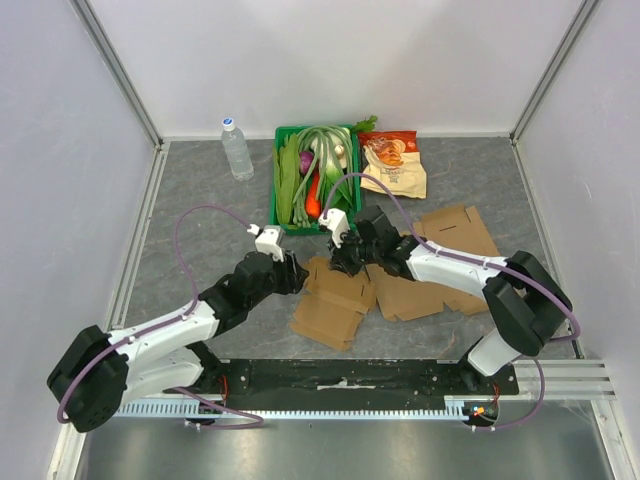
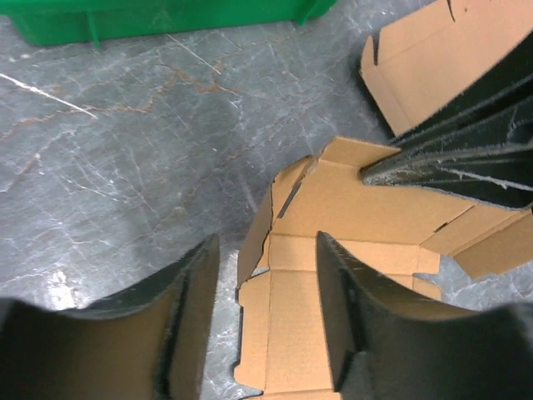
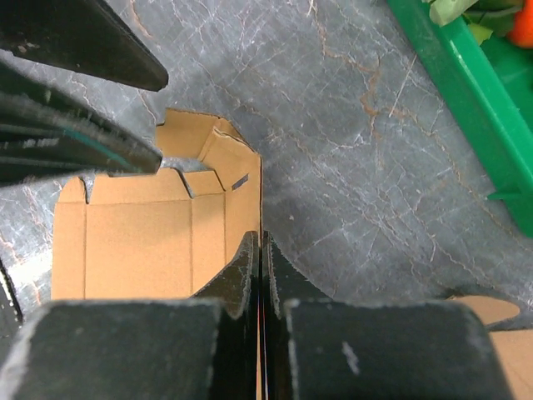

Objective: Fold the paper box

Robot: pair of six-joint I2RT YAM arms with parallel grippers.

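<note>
Paper box (image 1: 335,300) partly folded mid-worktop (image 1: 200,200), between both arms. Left gripper (image 1: 297,275) jaws part-open astride its left edge. Right gripper (image 1: 341,262) jaws shut at far edge; flap pinch unclear.

Overall light: We see bright, even white light from above; the pale walls (image 1: 330,60) look flat and washed.
Shadows: Soft and short, pooling under both arms and beside the paper box (image 1: 335,300) on the grey table (image 1: 200,190).
Glare: A pale sheen sits on the table at the left edge of both wrist views.
Top view focus: Sharp throughout.
Wrist view focus: Table veins and cardboard are crisp; the left gripper (image 2: 265,242) and right gripper (image 3: 259,242), close to their lenses, look dark and soft-edged.
Distortion: Corner rails slant steeply in the top view.
</note>
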